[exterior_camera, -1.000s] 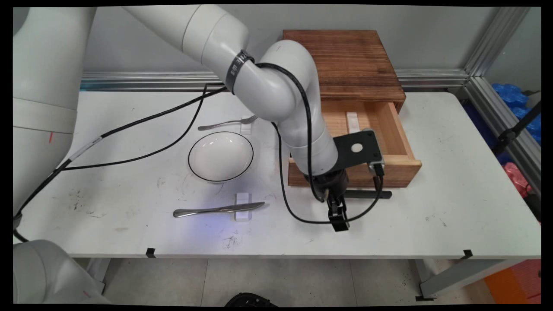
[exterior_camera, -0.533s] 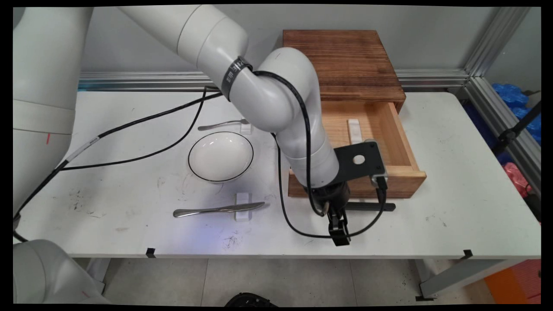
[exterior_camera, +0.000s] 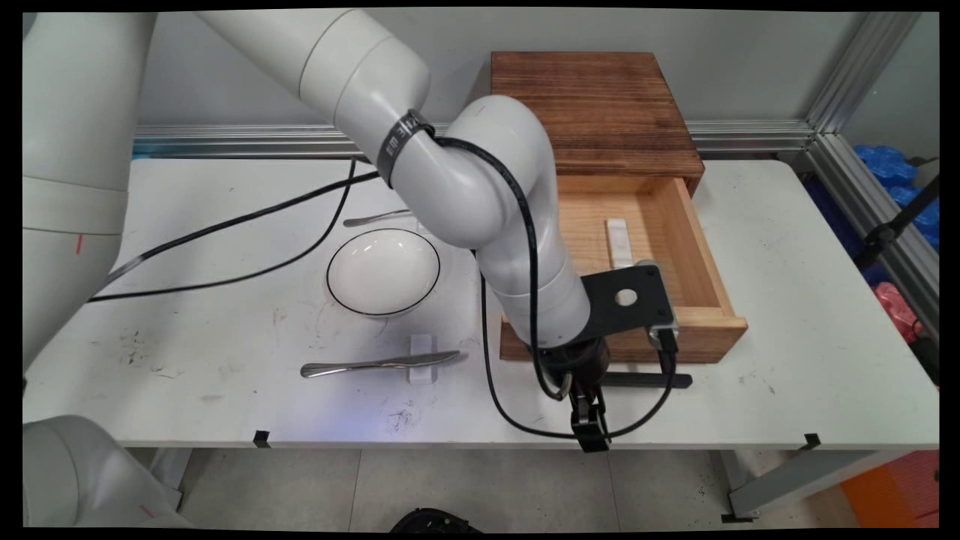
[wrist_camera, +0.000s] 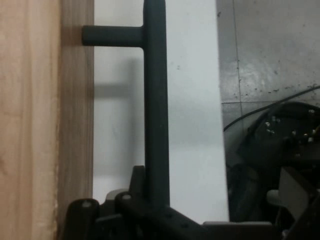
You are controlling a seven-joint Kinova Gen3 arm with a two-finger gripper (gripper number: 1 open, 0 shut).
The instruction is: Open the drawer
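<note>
Drawer [exterior_camera: 660, 247] has slid further out, its handle [wrist_camera: 156, 100] in the tool [exterior_camera: 589, 420].

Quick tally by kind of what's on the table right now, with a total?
Wooden drawer box, drawer open, gripper at its black handle: 1
Bowl: 1
Knife: 1
Fork, partly hidden by the arm: 1
White rests, under the knife and fork and in the drawer: 3
Total: 7
</note>
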